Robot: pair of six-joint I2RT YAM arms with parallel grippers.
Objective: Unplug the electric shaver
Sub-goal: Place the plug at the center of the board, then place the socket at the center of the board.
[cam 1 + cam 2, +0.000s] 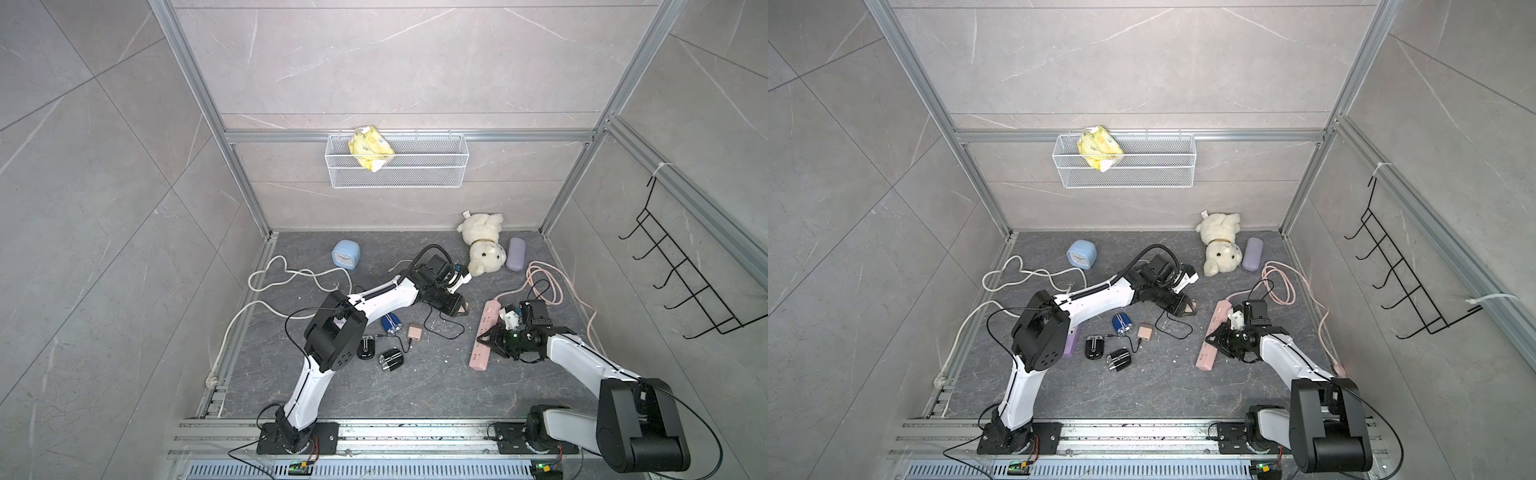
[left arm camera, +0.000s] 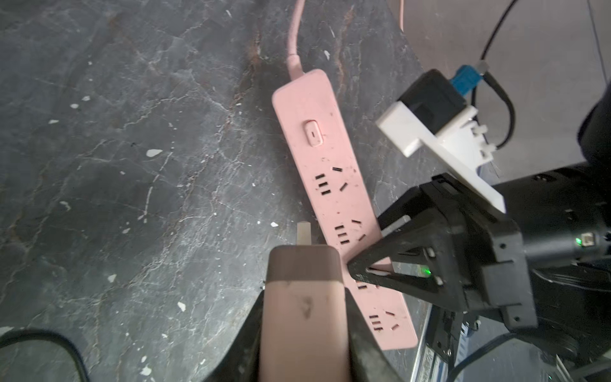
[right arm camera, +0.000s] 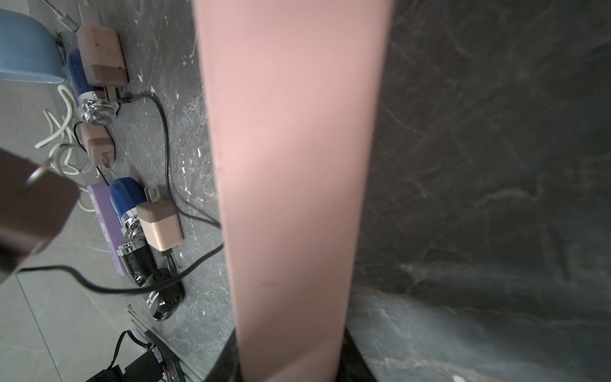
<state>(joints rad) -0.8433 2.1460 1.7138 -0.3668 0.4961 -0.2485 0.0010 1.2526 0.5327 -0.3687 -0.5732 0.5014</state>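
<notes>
My left gripper [image 2: 304,304] is shut on a pinkish-beige plug adapter [image 2: 302,264]. The adapter hangs just above the floor, clear of the pink power strip [image 2: 324,172], with a prong showing at its front. In both top views the left gripper [image 1: 460,309] sits left of the strip [image 1: 484,336]. My right gripper [image 3: 291,350] is shut on the strip [image 3: 291,165] across its width near the middle, also seen as the right gripper [image 1: 486,338]. A blue shaver [image 1: 390,324] and two black shavers [image 1: 365,348] [image 1: 390,359] lie near the left arm. A thin black cable [image 1: 449,330] loops between them and the plug; which shaver it joins I cannot tell.
A second beige adapter [image 1: 414,332] lies by the shavers. A purple power strip [image 1: 1070,345] lies under the left arm, with a white cable [image 1: 282,278] at the left. A teddy bear [image 1: 482,245], blue clock [image 1: 346,254] and purple case [image 1: 516,253] stand at the back. The strip's pink cord [image 1: 552,282] coils at the right.
</notes>
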